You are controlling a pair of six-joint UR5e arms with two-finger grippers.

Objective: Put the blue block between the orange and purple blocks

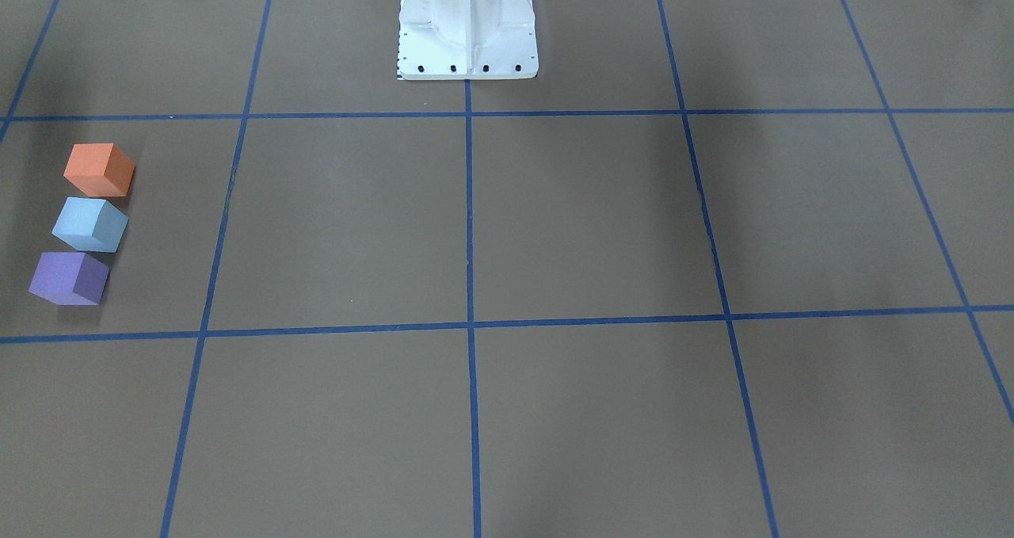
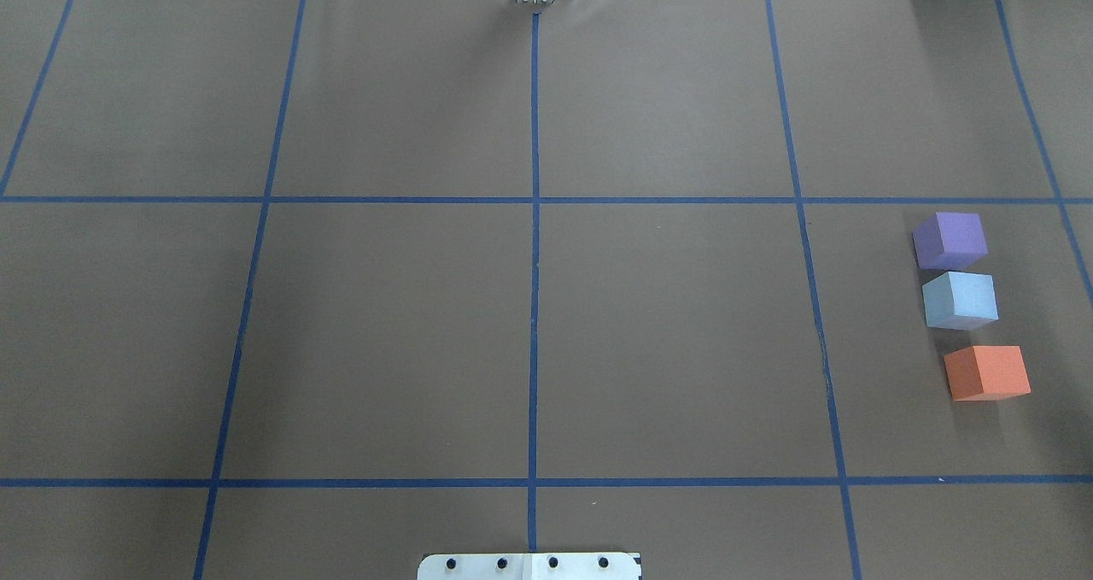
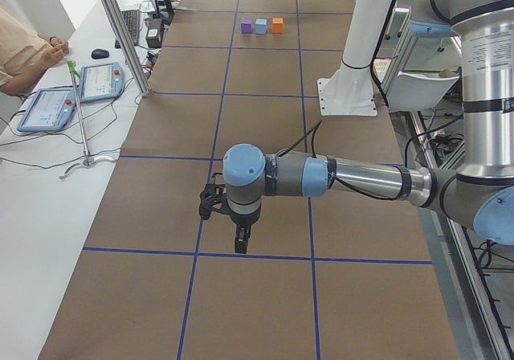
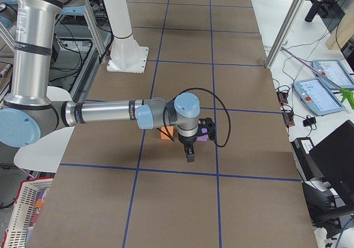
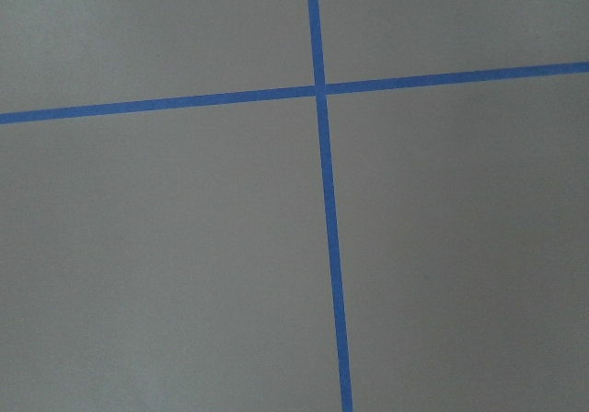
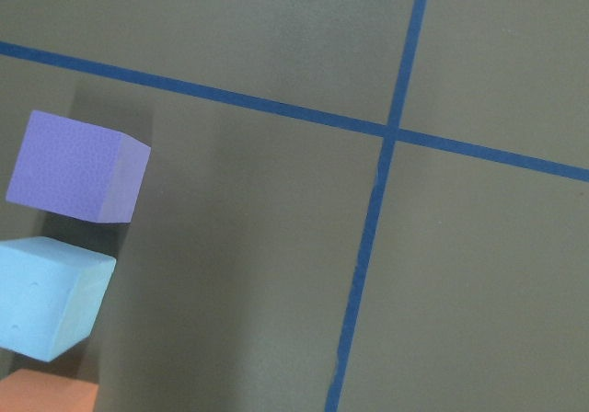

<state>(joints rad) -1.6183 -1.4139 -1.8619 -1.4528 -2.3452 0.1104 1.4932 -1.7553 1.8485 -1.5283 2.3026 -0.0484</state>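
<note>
Blue tape lines [image 2: 534,307] crossed my brown table [image 2: 384,349]; a tablet [image 3: 48,109] lay beside an operator [image 3: 20,47].

- Even, fairly bright light comes from above.
- Soft, broad shadows lie on the surface [image 1: 586,221].
- The left wrist view is slightly soft and grainy.
- The purple block [image 6: 78,166] casts a dark shadow.

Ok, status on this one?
Left pincer, right pincer: empty, open or closed unreadable. Light blue foam cube sits between orange foam cube and purple foam cube. No obstruction seen.
</note>
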